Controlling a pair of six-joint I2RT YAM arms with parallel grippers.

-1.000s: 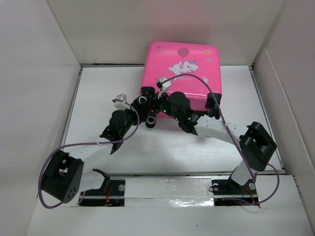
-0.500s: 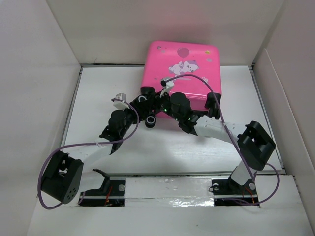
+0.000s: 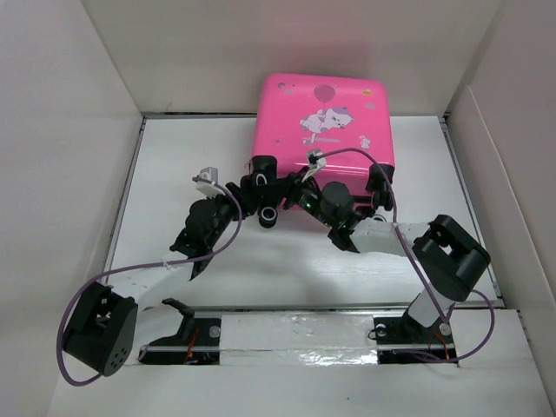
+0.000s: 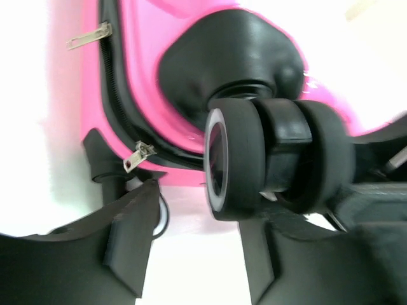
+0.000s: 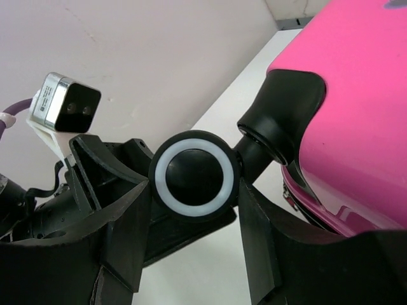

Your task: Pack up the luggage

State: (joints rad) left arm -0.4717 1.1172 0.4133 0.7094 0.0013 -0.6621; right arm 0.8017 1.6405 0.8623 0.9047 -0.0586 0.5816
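The luggage (image 3: 321, 130), a small glossy hot-pink hard-shell suitcase with rounded corners and a white cartoon animal and balloon print, lies printed side up at the far middle of the white table (image 3: 174, 165), its far edge against the pale back wall (image 3: 287, 52). Both arms reach to its near left corner, where a black caster wheel (image 5: 194, 175) with a white ring on its face sticks out toward the arm bases.

The right gripper (image 5: 194, 192) is closed on that wheel: one black fingertip lies against the tread on each side, and the ringed face looks straight into the wrist camera. The left gripper (image 4: 196, 206) sits just left of the same corner (close enough that its silver wrist camera (image 5: 63, 105) shows at the upper left of the right wrist view). Its fingers (image 4: 130, 229) stand apart with only bare table and pink shell between them, and the twin-tyred wheel shows edge-on just past the tip of one finger.

Along the luggage's near side runs a dark zipper (image 4: 114, 95) carrying two metal pulls (image 4: 137, 157). A second black wheel (image 3: 375, 178) marks the near right corner.
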